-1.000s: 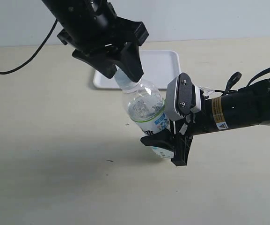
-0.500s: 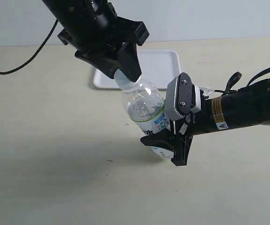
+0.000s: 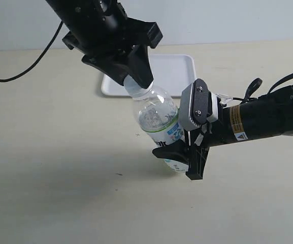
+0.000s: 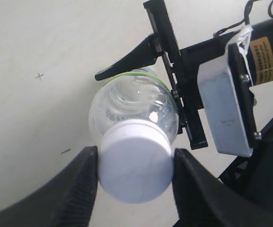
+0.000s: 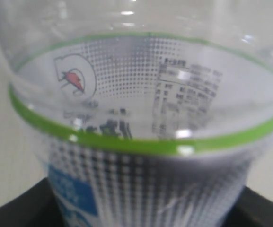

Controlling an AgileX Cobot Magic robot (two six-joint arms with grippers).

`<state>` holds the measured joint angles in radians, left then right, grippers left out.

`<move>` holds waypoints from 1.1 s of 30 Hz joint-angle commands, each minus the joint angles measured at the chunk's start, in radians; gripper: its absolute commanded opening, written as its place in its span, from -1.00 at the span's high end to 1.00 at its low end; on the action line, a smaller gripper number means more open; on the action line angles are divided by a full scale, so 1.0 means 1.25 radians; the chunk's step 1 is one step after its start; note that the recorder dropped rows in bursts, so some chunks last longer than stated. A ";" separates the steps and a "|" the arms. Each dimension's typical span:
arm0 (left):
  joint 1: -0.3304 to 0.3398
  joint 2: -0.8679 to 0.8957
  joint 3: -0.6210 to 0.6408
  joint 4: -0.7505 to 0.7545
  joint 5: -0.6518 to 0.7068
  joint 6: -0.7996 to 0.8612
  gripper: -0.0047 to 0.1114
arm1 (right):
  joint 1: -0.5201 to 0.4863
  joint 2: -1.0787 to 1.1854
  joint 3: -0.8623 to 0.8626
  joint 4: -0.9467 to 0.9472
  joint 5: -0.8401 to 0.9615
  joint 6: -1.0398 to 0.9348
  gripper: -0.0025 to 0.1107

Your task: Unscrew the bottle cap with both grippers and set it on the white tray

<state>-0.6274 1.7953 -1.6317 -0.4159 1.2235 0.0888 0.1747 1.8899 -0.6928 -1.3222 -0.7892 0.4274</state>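
The clear bottle (image 3: 157, 118) with its white, blue and green label leans to the upper left above the table. My right gripper (image 3: 179, 156), the one with the grey plate and yellow sticker, is shut on the bottle's labelled lower body (image 5: 141, 156). My all-black left gripper (image 3: 134, 80) comes down from above and is shut on the white bottle cap (image 4: 135, 165), one finger (image 4: 82, 179) pressed against each side of it. In the exterior view the cap is mostly hidden by those fingers. The white tray (image 3: 174, 71) lies flat behind the bottle.
A black cable (image 3: 22, 68) trails over the table at the far left. The right arm's body (image 3: 268, 117) stretches off to the right edge. Beige tabletop (image 3: 60, 168) surrounds the bottle.
The left gripper has closed further on the cap; the bottle and right gripper stay where they were.
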 commanded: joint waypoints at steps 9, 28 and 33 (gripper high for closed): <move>0.000 -0.002 0.000 0.007 -0.002 -0.248 0.92 | 0.000 -0.005 0.000 0.005 -0.028 -0.004 0.96; 0.000 -0.002 0.000 -0.017 -0.002 -0.285 -0.19 | 0.000 -0.005 0.000 0.002 -0.028 -0.003 0.96; 0.000 -0.002 0.000 -0.018 -0.002 -0.158 -0.65 | 0.000 -0.005 0.000 -0.001 -0.028 0.003 0.96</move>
<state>-0.6274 1.7953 -1.6317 -0.4321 1.2235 -0.1996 0.1747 1.8899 -0.6928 -1.3241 -0.7892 0.4287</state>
